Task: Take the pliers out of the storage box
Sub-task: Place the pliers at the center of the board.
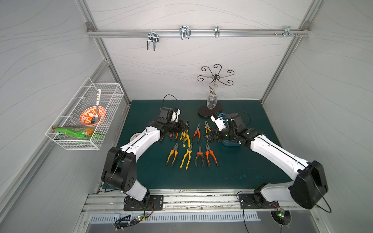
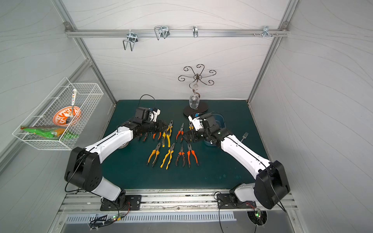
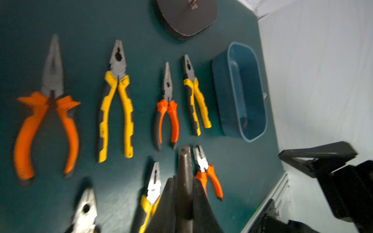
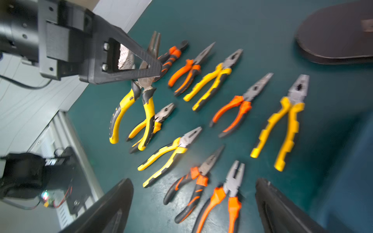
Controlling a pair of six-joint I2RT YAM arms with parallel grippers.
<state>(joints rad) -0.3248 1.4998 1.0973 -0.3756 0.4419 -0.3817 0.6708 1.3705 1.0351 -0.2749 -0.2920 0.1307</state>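
The left end effector (image 1: 183, 127) was clamped on the dark metal head of a yellow-handled pair (image 4: 149, 107), whose black-trimmed handles hung spread below its fingertips. The left wrist view showed only that pair's dark nose sticking out between the fingers (image 3: 201, 205). The right end effector (image 4: 192, 181) stood wide open and held nothing, its jaws spread above the rest of the pliers (image 1: 189, 150). These nine lay flat on the counter (image 1: 242, 171) between the two end effectors in two rough rows. Some were long-nosed and some blunt, with handles in yellow and black or orange and black. One small yellow pair (image 4: 164, 112) lay right under the held pair's handles; whether they touched could not be told.

The storage box (image 3: 220, 90), a blue tub with rounded corners, sat behind the right end effector, beneath that arm's wrist, which hid most of it in both top views. The left wrist view looked straight into it, down to its bare blue floor. Beyond the right end effector stood the dark base of a wire stand (image 1: 203, 112) with a glass (image 1: 212, 100) hanging on it. A fork (image 2: 244, 136) lay on the far side of the box from the right end effector, plain in a top view and mere tines in the left wrist view. A wire basket (image 1: 105, 83) hung on the wall, well out past the left end effector.
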